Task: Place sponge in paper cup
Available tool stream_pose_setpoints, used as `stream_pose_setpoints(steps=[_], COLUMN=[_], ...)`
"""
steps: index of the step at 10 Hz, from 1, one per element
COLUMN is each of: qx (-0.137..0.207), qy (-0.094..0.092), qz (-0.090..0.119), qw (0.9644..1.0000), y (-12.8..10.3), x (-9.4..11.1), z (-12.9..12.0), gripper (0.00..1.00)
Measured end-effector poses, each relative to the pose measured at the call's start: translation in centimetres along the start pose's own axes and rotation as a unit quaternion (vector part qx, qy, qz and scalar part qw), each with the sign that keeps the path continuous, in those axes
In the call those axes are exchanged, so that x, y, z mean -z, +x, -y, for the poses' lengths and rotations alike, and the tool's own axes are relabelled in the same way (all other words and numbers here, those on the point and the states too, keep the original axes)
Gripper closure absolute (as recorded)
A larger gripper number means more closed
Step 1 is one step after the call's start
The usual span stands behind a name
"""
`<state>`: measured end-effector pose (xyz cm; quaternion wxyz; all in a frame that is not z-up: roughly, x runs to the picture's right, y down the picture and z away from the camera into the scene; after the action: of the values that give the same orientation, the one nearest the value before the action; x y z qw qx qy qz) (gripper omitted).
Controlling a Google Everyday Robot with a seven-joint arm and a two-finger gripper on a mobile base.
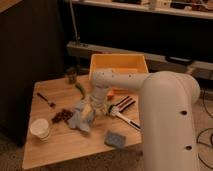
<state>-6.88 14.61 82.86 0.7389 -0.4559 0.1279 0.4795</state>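
Observation:
A white paper cup (40, 129) stands upright near the table's front left. A flat blue-grey rectangular pad, which looks like the sponge (116, 139), lies near the front edge, right of centre. My gripper (83, 119) hangs low over the middle of the table, between cup and sponge. It is left of and a little behind the sponge, and apart from it. Yellowish and blue-grey shapes at its tip blend together, so I cannot tell whether it holds anything. The big white arm (165, 115) fills the right side.
A yellow bin (120, 65) stands at the back of the wooden table (50, 150). Also there: a dark fork (46, 100), a dark brown clump (62, 116), a small dark cup (72, 76), a green item (80, 89), and utensils (122, 107) right of the gripper.

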Motion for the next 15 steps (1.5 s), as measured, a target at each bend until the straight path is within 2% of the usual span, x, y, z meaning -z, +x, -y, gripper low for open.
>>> stream_pose_setpoints(steps=[6, 7, 10, 12, 14, 15], qx=[0.0, 0.002, 0.022, 0.034, 0.027, 0.019], qy=[0.0, 0.006, 0.042, 0.067, 0.086, 0.088], qz=[0.0, 0.004, 0.039, 0.056, 0.063, 0.061], qw=[1.0, 1.0, 0.9981, 0.9956, 0.9939, 0.9941], y=[0.0, 0.4, 3.2, 5.9, 8.5, 9.1], x=[0.1, 0.2, 2.9, 3.7, 3.5, 3.4], z=[0.0, -0.1, -2.2, -3.3, -2.0, -1.4], gripper=[0.2, 0.2, 0.2, 0.2, 0.2, 0.2])
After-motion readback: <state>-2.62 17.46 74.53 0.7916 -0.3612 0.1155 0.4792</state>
